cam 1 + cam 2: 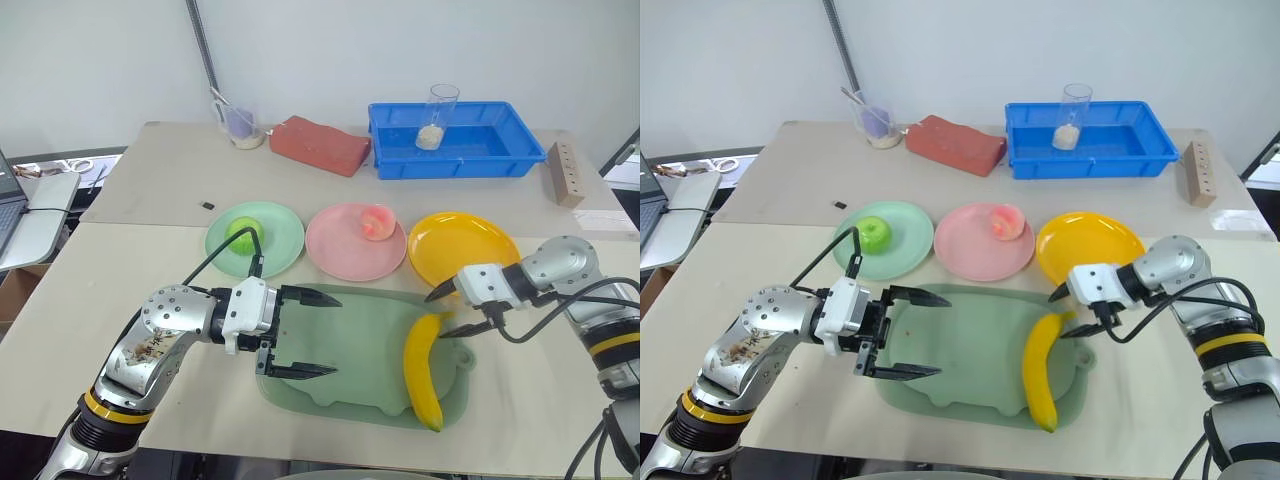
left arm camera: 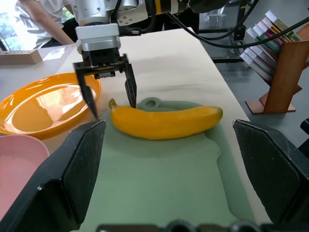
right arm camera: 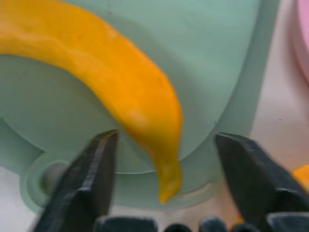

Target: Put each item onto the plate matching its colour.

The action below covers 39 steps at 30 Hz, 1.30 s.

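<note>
Right claw [image 1: 448, 311] straddles the banana [image 1: 424, 368] stem, fingers apart, seemingly not yet touching; banana lies on the tray [image 1: 350, 350]. Left claw [image 1: 318, 334] spread wide, empty, over the tray. Yellow plate [image 1: 462, 247] just beyond the tray

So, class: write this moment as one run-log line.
done: glossy green apple, pink peach plated | now: open right gripper straddles long yellow banana stem on sage-green tray | left gripper open

left hand [image 1: 308, 333]: level, pointing toward my right, fingers wide apart, holding nothing | right hand [image 1: 447, 310]: angled down toward my left, fingers parted, over the tray's right end
</note>
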### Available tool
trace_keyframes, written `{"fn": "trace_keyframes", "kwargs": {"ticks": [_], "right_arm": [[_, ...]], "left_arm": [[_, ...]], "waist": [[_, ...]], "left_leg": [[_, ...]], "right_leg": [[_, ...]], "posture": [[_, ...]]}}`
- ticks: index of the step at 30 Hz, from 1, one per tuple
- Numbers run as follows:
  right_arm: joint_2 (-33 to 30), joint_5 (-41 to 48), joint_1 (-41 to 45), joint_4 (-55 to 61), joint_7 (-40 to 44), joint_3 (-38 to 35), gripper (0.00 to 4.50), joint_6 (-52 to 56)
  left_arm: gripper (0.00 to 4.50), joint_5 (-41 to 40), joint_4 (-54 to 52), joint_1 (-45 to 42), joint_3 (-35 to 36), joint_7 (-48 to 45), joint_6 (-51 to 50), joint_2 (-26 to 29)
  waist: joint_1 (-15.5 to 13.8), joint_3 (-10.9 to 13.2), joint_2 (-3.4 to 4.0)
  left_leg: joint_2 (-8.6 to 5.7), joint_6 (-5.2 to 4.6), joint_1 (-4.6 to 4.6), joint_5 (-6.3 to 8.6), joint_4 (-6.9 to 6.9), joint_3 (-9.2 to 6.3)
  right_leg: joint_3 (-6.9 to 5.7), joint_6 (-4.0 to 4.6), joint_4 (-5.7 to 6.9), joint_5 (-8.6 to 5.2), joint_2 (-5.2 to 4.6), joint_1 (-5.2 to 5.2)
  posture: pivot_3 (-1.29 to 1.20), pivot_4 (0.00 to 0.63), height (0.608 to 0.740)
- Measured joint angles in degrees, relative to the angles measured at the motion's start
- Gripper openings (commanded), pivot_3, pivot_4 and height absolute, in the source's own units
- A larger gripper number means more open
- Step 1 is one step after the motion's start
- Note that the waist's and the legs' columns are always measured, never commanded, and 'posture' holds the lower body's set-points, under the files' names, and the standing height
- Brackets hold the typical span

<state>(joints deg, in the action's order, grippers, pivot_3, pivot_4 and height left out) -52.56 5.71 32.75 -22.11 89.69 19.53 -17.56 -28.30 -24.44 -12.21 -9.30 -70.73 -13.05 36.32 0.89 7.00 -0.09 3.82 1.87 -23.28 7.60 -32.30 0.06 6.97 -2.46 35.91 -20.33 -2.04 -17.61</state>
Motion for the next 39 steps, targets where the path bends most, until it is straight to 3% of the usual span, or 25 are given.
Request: {"fn": "trace_keyframes", "kwargs": {"ticks": [6, 7, 17, 26, 34, 39], "right_arm": [[-0.1, 0.1, 0.0, 0.0, 0.1, 0.2, 0.22, -0.4], [-0.2, 0.1, 0.0, 0.0, 0.1, 0.2, 0.05, -0.4], [-1.6, 3.5, -2.7, 2.7, -0.3, -3.8, 0.01, 1.2], [-9.3, 9.1, -11.5, 9.1, -9.3, -20.1, 0.01, 16.9], [-6.2, 0.4, 0.7, -5.1, -27.4, -20.2, 0.01, 29.0], [-4.0, -2.8, 3.5, -8.9, -27.5, -16.6, 0.01, 33.7]], "left_arm": [[4.5, 0.0, 0.0, -0.3, -0.4, 0.5, 0.1, 0.0], [4.5, 0.1, 0.0, -0.3, -0.5, 0.5, 0.2, 0.0], [4.5, 0.0, 0.7, -1.6, -0.8, 1.6, -0.1, -0.8], [4.5, -0.3, 6.8, -10.9, -0.7, 6.2, -3.3, -6.6], [4.5, 4.1, 18.1, -16.6, -2.9, 5.8, 0.4, -10.4], [4.5, 4.8, 19.1, -17.0, -2.9, 5.2, 0.6, -10.8]], "waist": [[0.0, 0.0, 0.0], [0.0, 0.0, 0.0], [-0.2, 0.0, 0.0], [-0.2, 0.0, -0.02], [1.0, 0.0, 0.07], [0.7, 0.0, 0.11]], "left_leg": [[0.0, -0.01, 0.06, 0.01, 0.0, 0.0], [0.0, -0.01, 0.06, 0.01, -0.01, 0.0], [-0.02, -0.02, 0.06, 0.01, -0.03, 0.0], [-0.1, -0.04, 0.08, 0.03, -0.11, -0.03], [-0.11, -0.12, 0.1, 0.08, -0.02, -0.02], [-0.13, -0.12, 0.05, 0.08, -0.1, -0.02]], "right_leg": [[-0.01, 0.0, -0.03, 0.0, 0.0, 0.09], [-0.01, 0.0, -0.03, 0.0, 0.0, 0.1], [-0.03, 0.0, -0.05, 0.0, -0.03, 0.16], [-0.05, -0.01, -0.1, -0.01, -0.09, 0.31], [0.0, -0.03, -0.11, -0.02, -0.05, 0.23], [0.0, -0.04, -0.1, -0.03, -0.06, 0.24]], "posture": [[0.0, 0.15, 0.74], [0.0, 0.15, 0.74], [0.0, 0.15, 0.74], [0.0, 0.15, 0.74], [0.0, 0.15, 0.74], [0.0, 0.15, 0.74]]}}
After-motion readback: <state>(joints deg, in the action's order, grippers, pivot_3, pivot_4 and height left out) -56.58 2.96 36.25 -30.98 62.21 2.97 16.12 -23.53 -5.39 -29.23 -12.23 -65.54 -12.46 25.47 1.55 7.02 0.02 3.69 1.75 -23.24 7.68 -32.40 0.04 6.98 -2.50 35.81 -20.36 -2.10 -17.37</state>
